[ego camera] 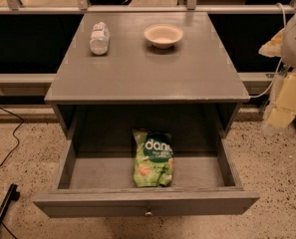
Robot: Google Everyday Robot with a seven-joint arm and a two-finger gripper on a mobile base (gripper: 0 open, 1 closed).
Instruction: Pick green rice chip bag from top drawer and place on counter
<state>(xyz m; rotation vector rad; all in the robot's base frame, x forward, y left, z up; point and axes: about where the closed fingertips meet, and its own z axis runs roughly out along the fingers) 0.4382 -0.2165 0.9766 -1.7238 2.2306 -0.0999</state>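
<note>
The green rice chip bag [153, 159] lies flat in the middle of the open top drawer [145, 202], its dark patch with white lettering facing up. The drawer is pulled out toward me, with its small round knob [148, 213] at the front centre. The counter [147, 68] is the grey cabinet top above it. My gripper [283, 107] hangs at the right edge of the view, beside and to the right of the cabinet, well apart from the bag and holding nothing that I can see.
A white wrapped bottle-like packet [99, 38] lies at the counter's back left. A shallow cream bowl [163, 35] stands at its back centre. Cables [8, 138] and a dark stand leg [3, 208] lie on the speckled floor at left.
</note>
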